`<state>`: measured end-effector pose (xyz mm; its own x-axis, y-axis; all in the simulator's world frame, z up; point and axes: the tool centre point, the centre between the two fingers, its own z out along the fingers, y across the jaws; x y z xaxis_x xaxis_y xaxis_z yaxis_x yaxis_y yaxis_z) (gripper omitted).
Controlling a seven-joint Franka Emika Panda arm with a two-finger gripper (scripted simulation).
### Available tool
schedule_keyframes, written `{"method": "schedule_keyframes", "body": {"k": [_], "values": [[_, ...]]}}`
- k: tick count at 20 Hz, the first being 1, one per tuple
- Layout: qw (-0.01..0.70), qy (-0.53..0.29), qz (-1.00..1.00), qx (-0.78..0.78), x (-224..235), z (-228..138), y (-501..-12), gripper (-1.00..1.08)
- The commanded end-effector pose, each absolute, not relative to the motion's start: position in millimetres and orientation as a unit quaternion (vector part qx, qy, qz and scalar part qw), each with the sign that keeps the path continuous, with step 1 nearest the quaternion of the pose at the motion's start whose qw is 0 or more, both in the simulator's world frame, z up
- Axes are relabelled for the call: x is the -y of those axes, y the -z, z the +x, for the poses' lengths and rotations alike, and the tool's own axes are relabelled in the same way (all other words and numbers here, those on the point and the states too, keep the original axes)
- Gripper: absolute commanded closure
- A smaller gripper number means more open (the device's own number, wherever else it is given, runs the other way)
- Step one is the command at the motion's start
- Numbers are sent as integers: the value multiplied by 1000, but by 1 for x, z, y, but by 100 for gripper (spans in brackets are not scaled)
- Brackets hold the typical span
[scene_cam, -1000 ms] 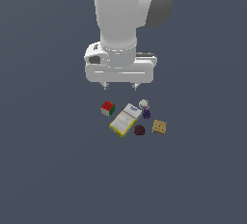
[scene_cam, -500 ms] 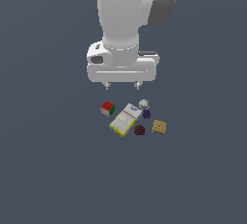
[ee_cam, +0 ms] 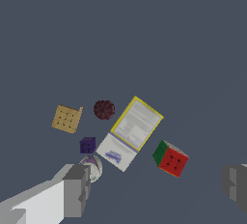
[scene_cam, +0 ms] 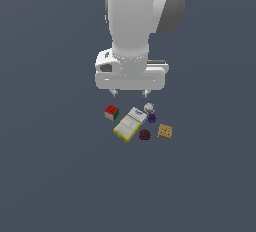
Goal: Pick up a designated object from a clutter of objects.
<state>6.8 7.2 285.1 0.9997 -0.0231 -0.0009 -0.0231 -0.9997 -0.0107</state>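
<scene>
Gripper [scene_cam: 130, 94] hangs above the clutter, fingers spread wide, holding nothing. Tan dotted block [scene_cam: 165, 131] lies flat at the exterior view's right edge of the group, just beside the maroon lump [scene_cam: 144, 135]. Yellow-white box [scene_cam: 130, 124] sits mid-group, colour cube [scene_cam: 111, 112] at its left, white ball [scene_cam: 149, 108] and purple bit [scene_cam: 151, 118] farther back.

White ball [ee_cam: 91, 166] partly hidden behind a gripper finger [ee_cam: 77, 189] (wrist view); far finger cut off by frame edge; box [ee_cam: 130, 132] print unreadable.
</scene>
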Motion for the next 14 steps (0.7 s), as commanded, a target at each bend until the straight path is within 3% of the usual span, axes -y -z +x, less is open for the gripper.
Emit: {"method": "schedule_keyframes", "body": {"k": [1, 14], "values": [[4, -1, -1000, -18, -15, 10, -275, -92], [-5, 1, -997, -82, -89, 29, -181, -92]]}}
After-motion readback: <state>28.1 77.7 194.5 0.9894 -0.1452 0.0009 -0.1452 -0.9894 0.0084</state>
